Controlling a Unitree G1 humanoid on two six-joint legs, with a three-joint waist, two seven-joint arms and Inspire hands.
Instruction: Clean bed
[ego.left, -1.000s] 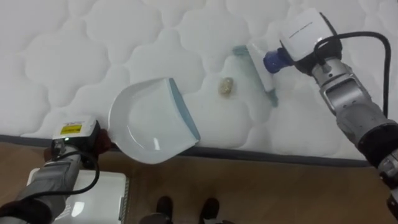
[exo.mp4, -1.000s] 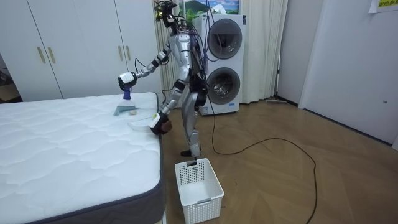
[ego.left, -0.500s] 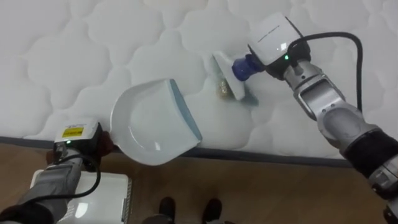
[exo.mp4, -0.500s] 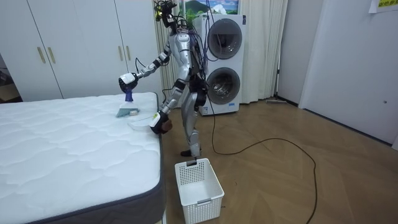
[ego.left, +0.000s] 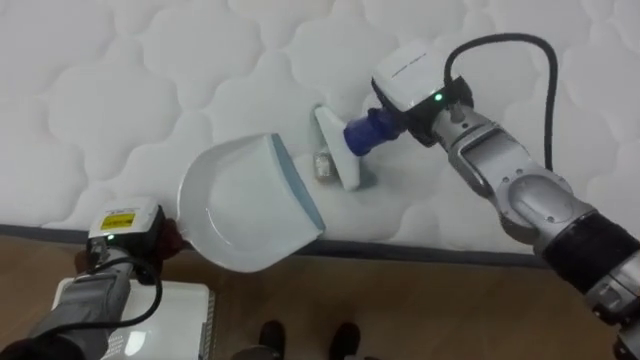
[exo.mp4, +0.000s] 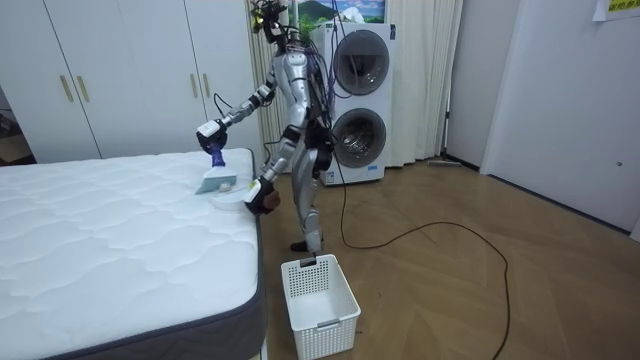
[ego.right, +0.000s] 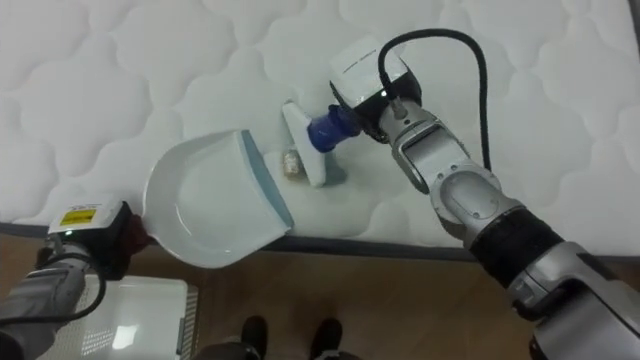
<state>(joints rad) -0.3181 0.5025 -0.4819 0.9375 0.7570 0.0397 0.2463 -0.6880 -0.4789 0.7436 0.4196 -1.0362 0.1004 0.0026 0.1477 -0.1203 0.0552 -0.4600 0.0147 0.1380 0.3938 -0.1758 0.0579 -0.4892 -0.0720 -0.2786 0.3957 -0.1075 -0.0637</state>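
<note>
Left hand (ego.left: 118, 228): lower left of the eye views, below the bed (ego.left: 120, 90) edge and over the floor (ego.left: 440, 310). The forearm comes up from the bottom left corner. The dustpan's dark handle end meets the hand, but the back of the hand covers the grip, so I cannot tell whether it is clamped.
Basket (ego.left: 175, 315): white, bottom left, on the floor under the left forearm.
Dustpan (ego.left: 240, 205): white with a grey-blue lip, centre left. It lies across the bed edge with the lip turned up and right.
Crumb (ego.left: 322, 163): small and beige, on the bed at centre, between the lip and the brush head and just beside the head.
Brush (ego.left: 338, 152): white head down on the bed. The blue handle slants up right into the right hand.
Right hand (ego.left: 412, 78): upper centre right, above the bed. The arm reaches in on a diagonal from the lower right corner. The handle comes out from under the hand, which is closed on it.
Eye views: show the crumb and how near the lip and brush head stand.
Room view: the robot stands upright at the bed's corner, right arm stretched over the bed, left arm low at the edge. The basket is on the floor before its feet, and the washers (exo.mp4: 358, 100) are behind it.
Edges: a dark band marks the bed edge low in the eye views, and the dustpan overhangs it.
Open room: bare bed to the upper left, and bare floor on the room view's right.
</note>
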